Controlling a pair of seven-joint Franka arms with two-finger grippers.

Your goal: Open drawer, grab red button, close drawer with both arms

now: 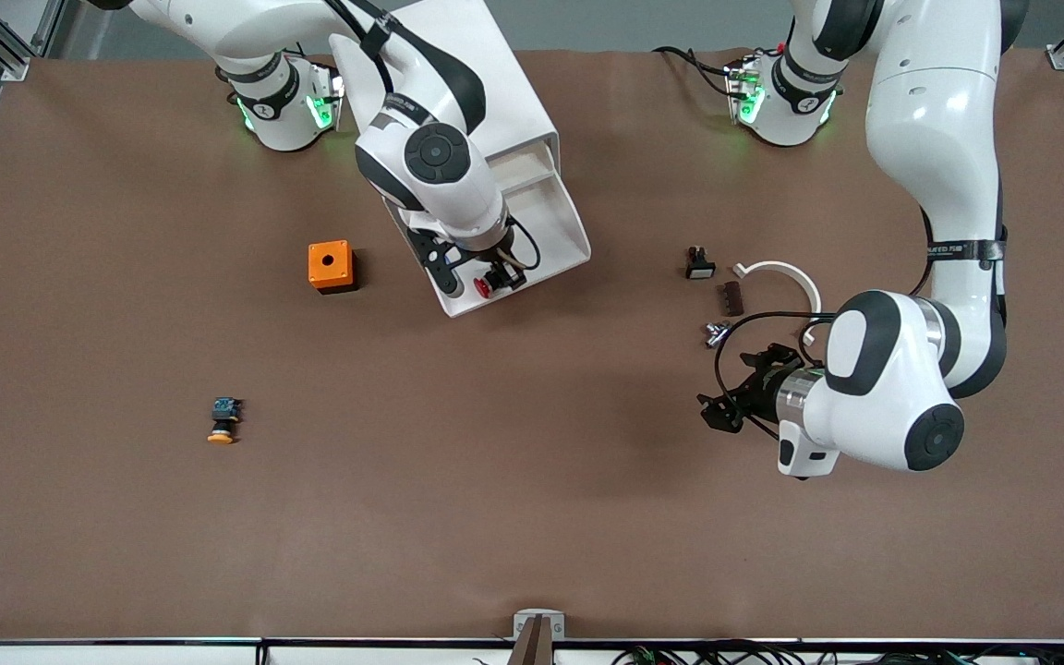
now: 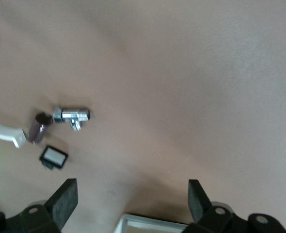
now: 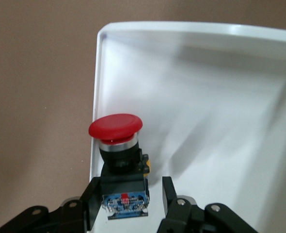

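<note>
One slip threatens: the right gripper (image 3: pixel 126 204), fingers flanking the button (image 3: pixel 118 150) in the open drawer (image 1: pixel 532 231) (corner-tight), may lose it; the left gripper (image 1: pixel 726 406) waits, spread.

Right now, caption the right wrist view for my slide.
Right gripper closing around the red-capped button inside the open white drawer, above the brown table.

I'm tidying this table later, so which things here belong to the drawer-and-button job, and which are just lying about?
Part of the job:
- drawer, pulled open
- red button in it, between the right gripper fingers
- left gripper, waiting open over the table

Lying about:
- orange box
- orange-capped button
- white curved piece
- metal fitting
- small black switch
</note>
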